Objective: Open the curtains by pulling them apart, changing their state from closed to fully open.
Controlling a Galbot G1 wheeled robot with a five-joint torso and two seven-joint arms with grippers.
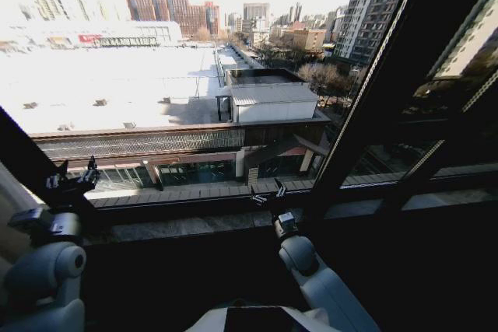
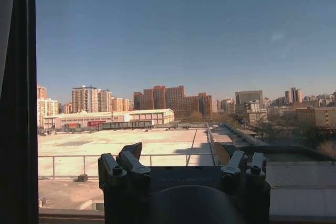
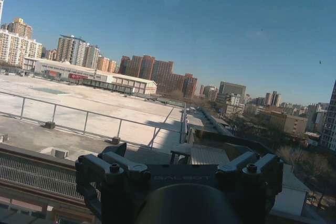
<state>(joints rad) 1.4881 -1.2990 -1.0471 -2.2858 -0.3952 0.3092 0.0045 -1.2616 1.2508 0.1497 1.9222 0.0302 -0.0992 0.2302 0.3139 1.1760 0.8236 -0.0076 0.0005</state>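
1. The left hand (image 1: 74, 180) is raised at the window's left edge, close to the dark frame bar (image 1: 23, 165). From its own wrist camera its fingers (image 2: 131, 163) stand wide apart with nothing between them.
2. The right hand (image 1: 268, 193) is up near the middle of the window, in front of the sill (image 1: 194, 223). Its fingers (image 3: 118, 166) are also spread wide and hold nothing.
3. The glass ahead is bare — rooftops and towers show straight through. Of the curtains, a pale strip (image 1: 9, 200) shows at the far left beside the left arm, and a light edge (image 2: 6, 19) lies outside the frame bar in the left wrist view; this is probably gathered curtain fabric, though it is too little to be sure.
4. Judging from this, the curtains look already parted across the part of the window in view, so the task seems at or near its end.
5. If any fabric is left to clear, it is best done from the left side: close on a full pleat rather than a loose edge, pull along the rail line, not downward, and keep the hand clear of the frame bar — a snag there could drag the fabric back.
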